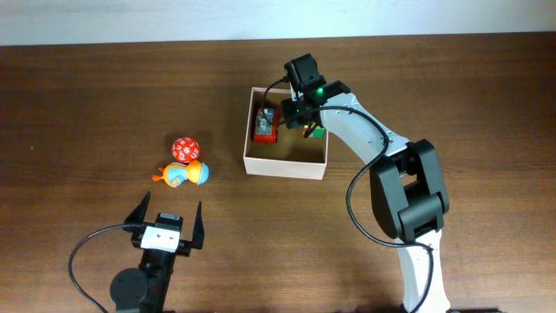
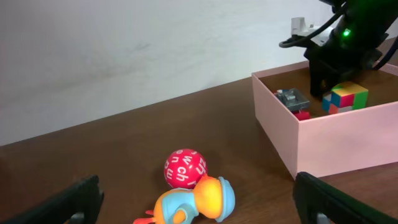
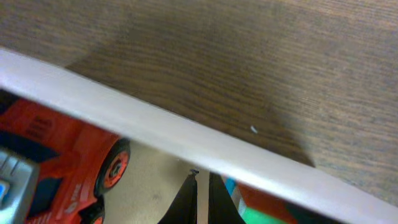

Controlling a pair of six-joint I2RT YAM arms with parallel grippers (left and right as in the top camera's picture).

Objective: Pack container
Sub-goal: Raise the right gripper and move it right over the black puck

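Observation:
The container (image 1: 285, 166) is a shallow pink-walled box at the table's middle. A red toy car (image 1: 264, 127) lies at its left side and a multicoloured cube (image 1: 317, 132) at its right. My right gripper (image 1: 304, 122) reaches down inside the container between them, shut with nothing in it. In the right wrist view its fingers (image 3: 200, 180) stand pressed together by the container wall (image 3: 155, 130), the car (image 3: 56, 155) on the left and the cube (image 3: 261, 208) on the right. My left gripper (image 1: 168, 213) stands wide open near the front edge, empty.
A red ball with white letters (image 1: 184, 149) and an orange-and-blue duck toy (image 1: 184, 175) lie touching each other on the table left of the container, just beyond my left gripper. The left wrist view shows the ball (image 2: 184, 168) and the duck (image 2: 196, 200) ahead of its open fingers.

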